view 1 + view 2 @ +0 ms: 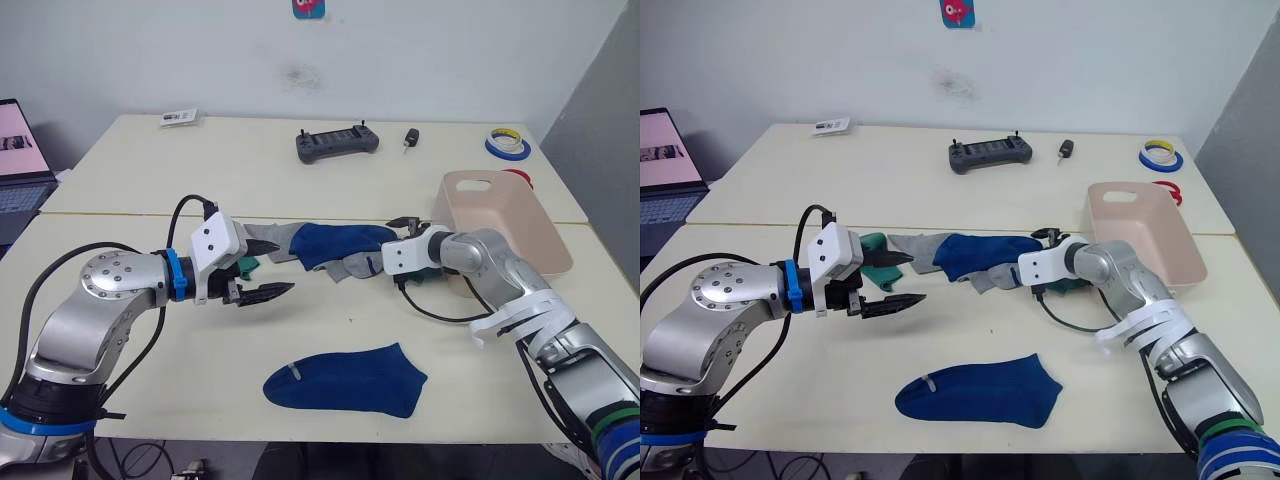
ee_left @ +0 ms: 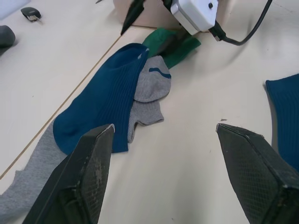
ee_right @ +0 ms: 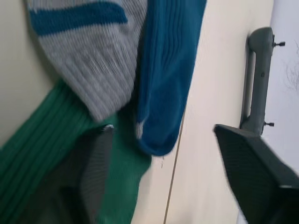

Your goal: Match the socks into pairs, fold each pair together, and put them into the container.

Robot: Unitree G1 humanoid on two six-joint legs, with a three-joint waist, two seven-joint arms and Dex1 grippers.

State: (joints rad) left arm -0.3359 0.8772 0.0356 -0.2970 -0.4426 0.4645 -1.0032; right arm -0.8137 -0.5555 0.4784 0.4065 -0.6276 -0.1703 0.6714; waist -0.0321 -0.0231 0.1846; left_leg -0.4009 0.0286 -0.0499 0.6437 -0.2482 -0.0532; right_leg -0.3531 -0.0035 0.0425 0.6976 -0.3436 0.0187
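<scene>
Here your left end effector [image 1: 268, 270] is released beside the sock heap [image 1: 335, 250]. Your right end effector [image 3: 159, 154] is also released, over the green sock [image 3: 42, 144]. One blue sock [image 1: 345, 382] lies apart on the tabletop [image 1: 150, 190].

We saw a heap of socks [image 1: 330, 250] mid-counter [image 1: 150, 160], the container [image 1: 505, 215] to its right, one sock [image 1: 345, 380] lying alone nearer us.

blue, grey, green socks [image 1: 335, 250] heaped mid-table; lone blue sock [image 1: 345, 380] flat nearer; container [image 1: 505, 215] right.
</scene>
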